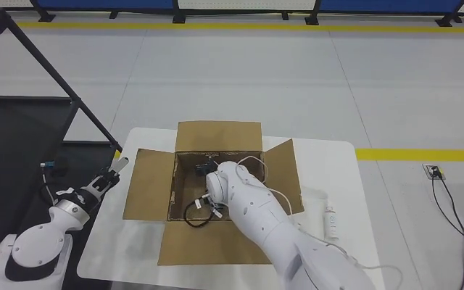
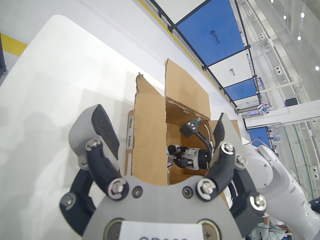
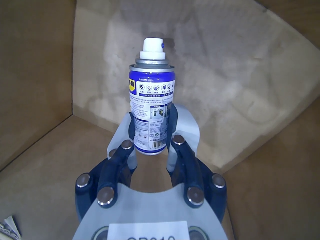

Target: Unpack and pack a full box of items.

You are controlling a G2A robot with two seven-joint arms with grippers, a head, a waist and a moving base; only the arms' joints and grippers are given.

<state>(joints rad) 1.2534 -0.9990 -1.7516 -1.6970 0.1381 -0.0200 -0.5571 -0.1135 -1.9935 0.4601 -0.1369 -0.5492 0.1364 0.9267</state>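
An open cardboard box [image 1: 148, 185] stands in the middle of the white table [image 1: 326, 163]. Inside it, my right gripper [image 3: 152, 116] is shut on a blue spray can [image 3: 151, 88] with a white nozzle, held by its lower half just above the box floor and close to a side wall [image 3: 225, 63]. In the left wrist view the right gripper [image 2: 175, 157] sits low inside the box [image 2: 150, 126]. My left gripper [image 2: 162, 131] stands open and holds nothing, off the box's left flap, and it also appears in the top view [image 1: 114, 172].
A black cable loop [image 1: 194, 214] hangs from the right arm's wrist. A small white bottle [image 1: 330, 221] lies on the table to the right of the box. A black frame post [image 1: 58, 80] slants past the table's left corner.
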